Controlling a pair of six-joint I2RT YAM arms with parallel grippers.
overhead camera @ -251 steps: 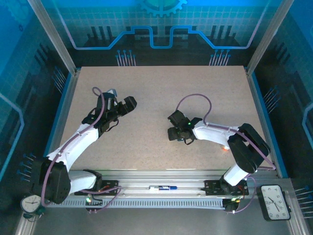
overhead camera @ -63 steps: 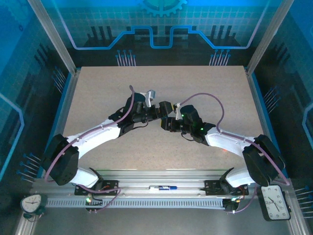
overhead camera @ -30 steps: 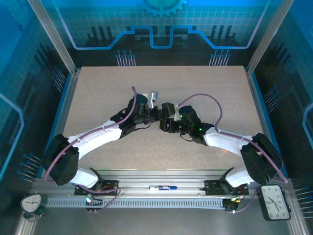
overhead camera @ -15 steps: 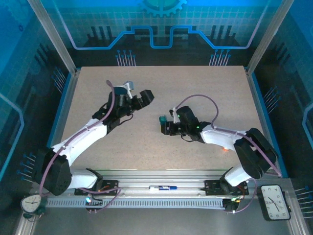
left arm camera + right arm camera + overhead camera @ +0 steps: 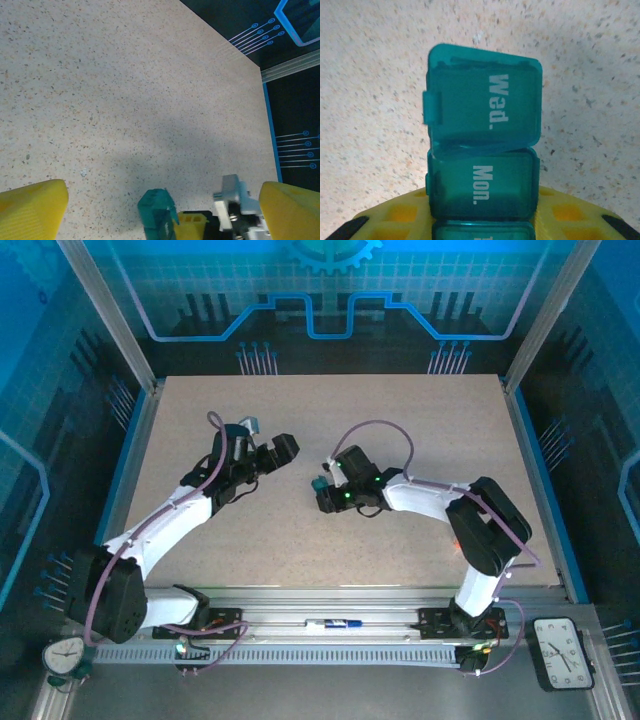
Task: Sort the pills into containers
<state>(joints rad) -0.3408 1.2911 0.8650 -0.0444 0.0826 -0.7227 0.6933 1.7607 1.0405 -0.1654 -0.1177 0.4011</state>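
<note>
Right gripper (image 5: 322, 497) pinching the teal pill box (image 5: 482, 150); left gripper (image 5: 284, 448) spread wide.

Lid text in the right wrist view: "Wed." on the outermost compartment, "Mon." on the next. The Wed. lid looks lifted ajar. The third compartment is cut off by the frame edge, so its lettering is unreadable. Tinted lids hide whatever is inside. Yellow fingers (image 5: 560, 212) clamp the box at the Mon. end, and the Wed. end sticks out free. Can't tell if the box touches the table (image 5: 400, 420). The box sits mid-table, just right of the left gripper and clear of it. The left gripper's fingers (image 5: 32, 205) have nothing between them. Open tabletop all round, widest toward the far edge; side rails well apart from both grippers.
</note>
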